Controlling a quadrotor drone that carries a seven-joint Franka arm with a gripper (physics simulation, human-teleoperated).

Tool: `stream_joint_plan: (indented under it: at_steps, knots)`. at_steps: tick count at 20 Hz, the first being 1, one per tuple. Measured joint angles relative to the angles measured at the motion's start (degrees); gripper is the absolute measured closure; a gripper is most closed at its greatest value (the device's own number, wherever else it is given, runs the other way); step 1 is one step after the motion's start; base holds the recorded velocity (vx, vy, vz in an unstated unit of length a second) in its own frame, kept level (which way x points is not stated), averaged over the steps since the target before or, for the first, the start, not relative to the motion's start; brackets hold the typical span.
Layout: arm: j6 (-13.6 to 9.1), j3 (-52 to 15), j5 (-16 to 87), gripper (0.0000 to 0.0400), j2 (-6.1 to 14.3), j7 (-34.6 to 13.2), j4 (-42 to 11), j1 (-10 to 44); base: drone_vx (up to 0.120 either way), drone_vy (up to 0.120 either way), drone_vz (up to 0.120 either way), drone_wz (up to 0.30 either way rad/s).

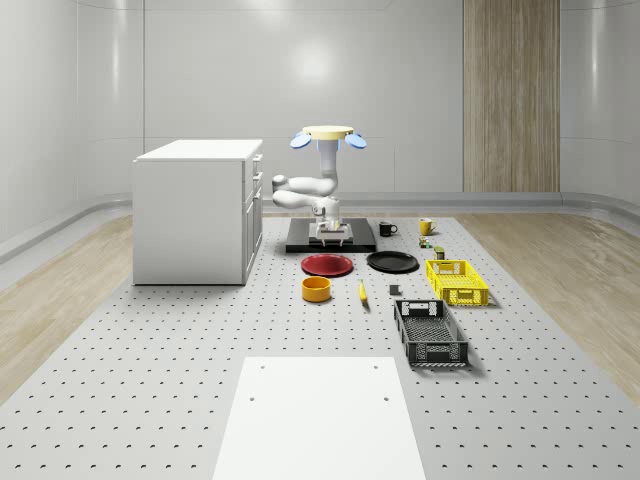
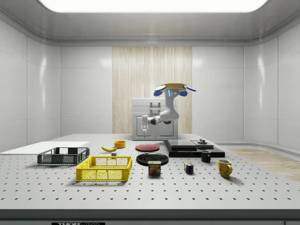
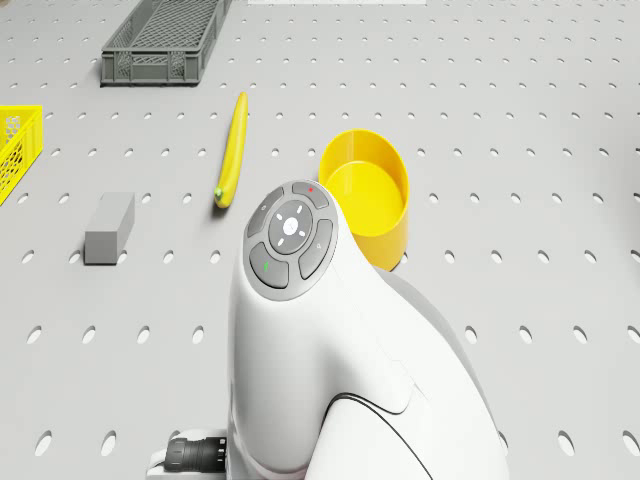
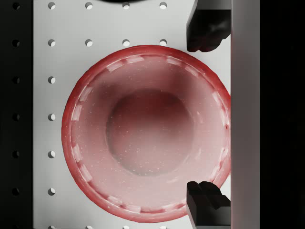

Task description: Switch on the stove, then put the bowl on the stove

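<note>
I see the drone (image 1: pixel 329 134) hovering above the stove (image 1: pixel 300 243), centre of the whole-scene view. The hand (image 4: pixel 206 114) hangs over the red plate (image 4: pixel 145 133), fingers (image 4: pixel 206 29) apart and holding nothing. The bowl (image 1: pixel 316 289) sits on the desk (image 1: pixel 150 380), below the plate.

This is a simulated robotics test room rather than a lived-in kitchen: a broad grey perforated bench top (image 1: pixel 150 380), drilled with a regular grid of holes, fills the lower half of the whole-scene view under bare glossy white wall panels (image 1: pixel 200 80). A single light wooden slatted panel (image 1: pixel 510 95) stands at the upper right. Kitchen props (a white drawer cabinet (image 1: pixel 195 210), a flat black stove slab (image 2: pixel 192 147)) sit isolated at the frame's centre.
</note>
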State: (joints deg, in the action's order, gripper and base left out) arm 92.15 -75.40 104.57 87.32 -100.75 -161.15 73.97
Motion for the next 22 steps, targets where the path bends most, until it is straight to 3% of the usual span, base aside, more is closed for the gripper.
stream_joint_plan:
  at_steps: [19,22]
  knots:
    - [0.47,-0.05,-0.21,0.0,0.51,-0.1,0.02,0.14,0.12,0.0,0.0,0.0]
    - [0.53,-0.06,-0.24,0.0,0.57,-0.12,0.03,0.16,0.12,-0.12,0.0,0.0]
